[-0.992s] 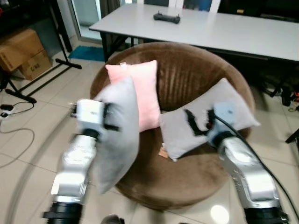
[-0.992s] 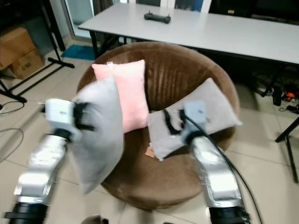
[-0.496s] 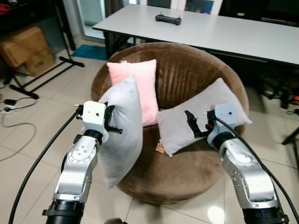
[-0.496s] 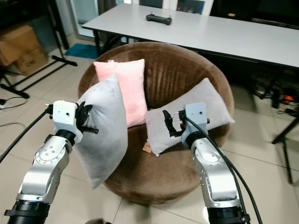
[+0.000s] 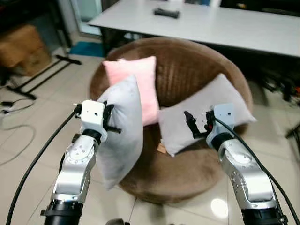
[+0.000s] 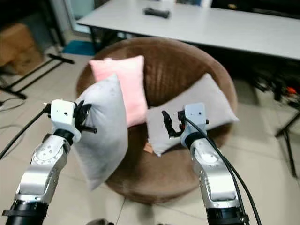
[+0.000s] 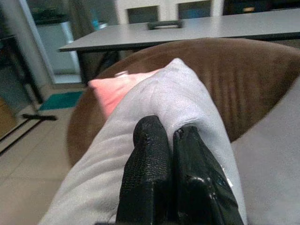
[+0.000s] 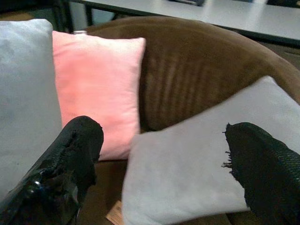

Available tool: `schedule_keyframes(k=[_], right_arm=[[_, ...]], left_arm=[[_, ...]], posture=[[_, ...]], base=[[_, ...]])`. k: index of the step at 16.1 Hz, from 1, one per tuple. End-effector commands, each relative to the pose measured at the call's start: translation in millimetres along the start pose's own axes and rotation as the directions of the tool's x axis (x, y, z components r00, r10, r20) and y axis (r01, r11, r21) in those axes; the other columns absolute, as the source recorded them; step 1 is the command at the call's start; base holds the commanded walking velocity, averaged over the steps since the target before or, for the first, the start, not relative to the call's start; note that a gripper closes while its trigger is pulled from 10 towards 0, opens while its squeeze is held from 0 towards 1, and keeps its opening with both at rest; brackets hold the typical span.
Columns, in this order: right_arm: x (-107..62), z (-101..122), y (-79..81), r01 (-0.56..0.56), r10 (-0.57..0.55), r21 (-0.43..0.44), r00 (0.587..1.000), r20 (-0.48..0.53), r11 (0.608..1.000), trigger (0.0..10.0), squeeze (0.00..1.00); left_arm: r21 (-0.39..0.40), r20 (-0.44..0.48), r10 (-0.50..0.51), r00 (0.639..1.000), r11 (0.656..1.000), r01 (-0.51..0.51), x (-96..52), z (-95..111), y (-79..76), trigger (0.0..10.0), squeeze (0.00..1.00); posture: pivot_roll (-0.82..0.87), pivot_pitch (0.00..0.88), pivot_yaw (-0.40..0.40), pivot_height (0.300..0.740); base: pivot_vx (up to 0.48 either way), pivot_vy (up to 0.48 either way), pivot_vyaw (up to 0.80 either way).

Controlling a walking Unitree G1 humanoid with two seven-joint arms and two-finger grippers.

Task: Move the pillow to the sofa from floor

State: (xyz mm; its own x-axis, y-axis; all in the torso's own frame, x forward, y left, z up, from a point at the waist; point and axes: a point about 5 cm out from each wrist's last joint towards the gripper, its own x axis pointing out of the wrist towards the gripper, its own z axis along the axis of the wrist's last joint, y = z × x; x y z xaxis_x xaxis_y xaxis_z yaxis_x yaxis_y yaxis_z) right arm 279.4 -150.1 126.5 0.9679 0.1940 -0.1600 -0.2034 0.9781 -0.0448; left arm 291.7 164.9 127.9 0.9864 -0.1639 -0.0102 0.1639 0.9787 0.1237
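Both silver arms are raised out front, the left gripper [image 7: 169, 140] with its black fingers pinched together on grey fabric, the right gripper [image 8: 164, 164] spread wide apart.

Probably office or lab: sofa [image 5: 187, 70], table [image 5: 220, 28]

soft matt grey cloth pillow [image 5: 123, 126]; ribbed brown plush sofa [image 5: 187, 75].

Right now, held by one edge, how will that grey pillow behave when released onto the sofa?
The grey pillow hangs plump from the left gripper, so it is probably soft and light. It will likely flop flat or lean against the pink pillow rather than stand.
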Motion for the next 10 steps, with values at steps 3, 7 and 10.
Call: schedule_keyframes(k=[3,7,10], right_arm=[[-1.1,-2.0,-4.1,0.023,-0.023,0.002,1.000,-0.005,1.000,10.0,0.00],[-1.2,0.0,-4.1,0.023,-0.023,0.003,1.000,0.008,1.000,10.0,0.00],[-0.9,0.0,-3.3,0.017,-0.017,0.007,1.000,0.011,1.000,10.0,0.00]], left_arm=[[0.005,0.071,-0.034,0.997,0.999,0.034,2.8,14.8,-2.9,10.0,0.00],[0.005,0.069,-0.057,0.996,0.998,0.057,2.2,14.3,-6.5,10.0,0.00],[0.002,0.067,-0.055,0.996,0.998,0.055,1.9,14.0,-5.6,10.0,0.00]], posture=[[0.01,0.000,0.005,0.740],[0.01,0.000,0.006,0.740],[0.01,0.000,0.006,0.740]], base=[[0.314,0.000,-0.53],[0.280,0.000,0.00],[0.263,0.000,0.00]])
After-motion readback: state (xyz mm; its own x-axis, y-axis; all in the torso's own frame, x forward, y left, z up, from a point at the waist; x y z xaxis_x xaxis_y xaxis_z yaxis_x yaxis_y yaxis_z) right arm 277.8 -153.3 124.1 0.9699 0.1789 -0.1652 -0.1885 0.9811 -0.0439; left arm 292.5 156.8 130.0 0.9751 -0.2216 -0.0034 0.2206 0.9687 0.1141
